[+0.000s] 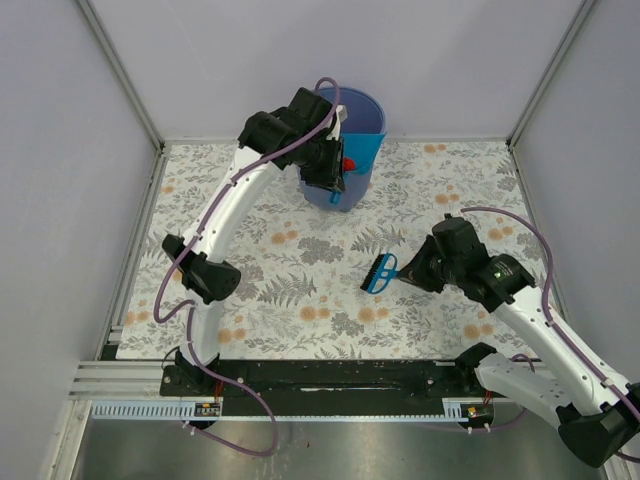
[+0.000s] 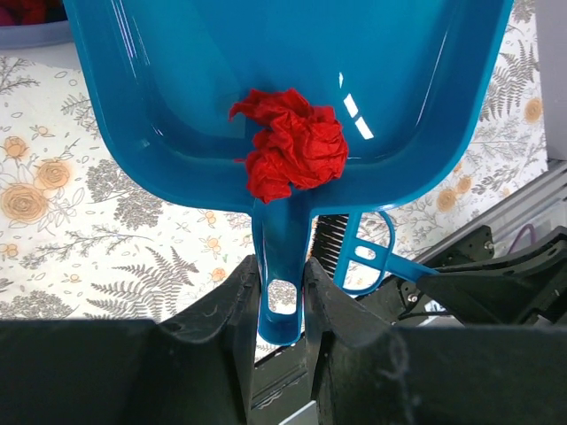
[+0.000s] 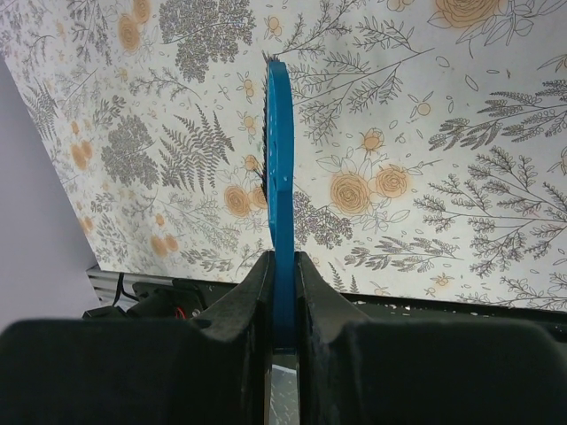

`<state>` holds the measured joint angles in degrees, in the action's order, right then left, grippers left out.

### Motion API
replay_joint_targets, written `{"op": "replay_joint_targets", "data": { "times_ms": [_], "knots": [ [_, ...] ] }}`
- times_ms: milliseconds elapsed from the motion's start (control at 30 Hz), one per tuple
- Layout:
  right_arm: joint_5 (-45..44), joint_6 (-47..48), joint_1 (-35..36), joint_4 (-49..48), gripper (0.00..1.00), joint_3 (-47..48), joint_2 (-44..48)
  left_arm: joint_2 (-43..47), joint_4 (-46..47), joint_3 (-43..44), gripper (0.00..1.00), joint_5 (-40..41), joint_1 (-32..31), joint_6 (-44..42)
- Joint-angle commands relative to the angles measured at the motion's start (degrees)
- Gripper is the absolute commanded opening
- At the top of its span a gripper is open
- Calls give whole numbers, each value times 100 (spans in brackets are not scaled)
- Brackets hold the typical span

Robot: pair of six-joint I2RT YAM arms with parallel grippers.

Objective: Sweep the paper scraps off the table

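Note:
My left gripper (image 1: 327, 172) is shut on the handle of a blue dustpan (image 2: 292, 80) and holds it raised by a blue bin (image 1: 352, 108) at the back of the table (image 1: 260, 300). Crumpled red paper scraps (image 2: 294, 150) lie in the pan near the handle and show as a red spot in the top view (image 1: 348, 163). My right gripper (image 1: 412, 272) is shut on a small blue brush (image 1: 381, 272) above the table's middle right. In the right wrist view the brush (image 3: 280, 168) is edge-on between my fingers. I see no loose red scraps on the table.
The bin's rim, with red inside, shows at the left wrist view's top left (image 2: 27, 22). The brush (image 2: 359, 252) also shows there, below the pan. A black slotted rail (image 1: 320, 378) runs along the near edge. Grey walls with metal posts enclose the table.

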<state>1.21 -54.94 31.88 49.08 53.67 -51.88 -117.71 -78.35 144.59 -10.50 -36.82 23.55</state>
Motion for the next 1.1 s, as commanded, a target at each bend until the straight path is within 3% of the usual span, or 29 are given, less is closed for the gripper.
{"op": "replay_joint_targets", "data": {
  "times_ms": [0, 300, 567, 733, 833, 933, 1067],
  "knots": [
    [11, -87, 20, -162, 0, -58, 213, -94, 381, 51, 0, -566, 140, 185],
    [-60, -149, 38, 40, 0, -190, 512, -85, 1338, 42, 0, -1497, 298, 536],
    [-60, -210, 29, 172, 0, -225, 661, -85, 3147, -10, 0, -2816, 675, 1730],
    [-77, -219, 20, 304, 0, -199, 775, -120, 5509, -580, 0, -3773, 1053, 3687],
    [-86, -210, 29, 409, 0, -182, 854, -156, 7703, -1028, 0, -4082, 1264, 5409],
    [-86, -228, 29, 514, 0, -173, 934, -252, 9981, -1468, 0, -3943, 1396, 7211],
    [-95, -272, 29, 620, 0, -190, 1048, -393, 11610, -1723, 0, -3539, 1432, 8488]
  ]
}}
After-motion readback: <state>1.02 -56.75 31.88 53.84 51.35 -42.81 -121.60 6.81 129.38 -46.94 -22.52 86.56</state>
